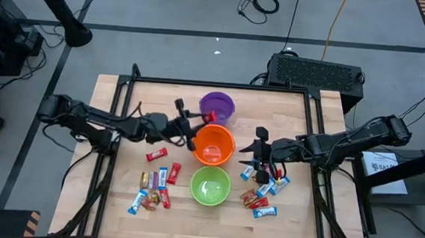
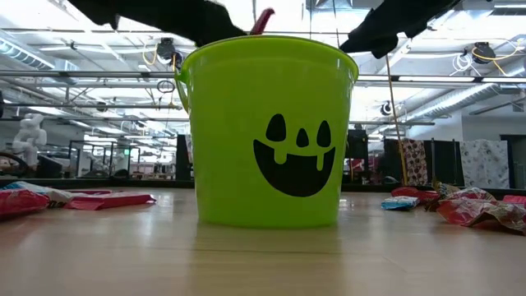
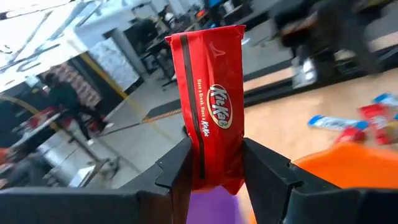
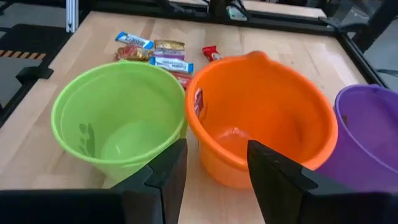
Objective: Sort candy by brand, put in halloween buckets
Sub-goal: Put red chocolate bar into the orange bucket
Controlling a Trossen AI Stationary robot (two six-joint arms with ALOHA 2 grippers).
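My left gripper [image 1: 200,120] is shut on a red KitKat mini bar [image 3: 211,106], raised between the purple bucket [image 1: 217,104] and the orange bucket [image 1: 214,144]. The bar's tip shows in the low view [image 2: 263,20] above the light green bucket [image 2: 267,131]. My right gripper [image 1: 255,149] is open and empty, right of the orange bucket; its wrist view looks over the green bucket [image 4: 118,118] and the orange bucket [image 4: 261,112]. Loose candy lies in a left pile [image 1: 155,186] and a right pile [image 1: 264,192]. My left gripper pinches the KitKat bar by its lower end [image 3: 214,171] between its two fingers [image 3: 177,165], which press on the bar's two long edges. The bar stands up out of the fingers, lifted clear of the table and the buckets.
The three buckets stand close together in the table's middle, the green one [image 1: 210,186] nearest the front edge. A single red bar [image 1: 156,155] lies left of the orange bucket. A black frame [image 1: 222,84] borders the wooden table. People show in the room beyond.
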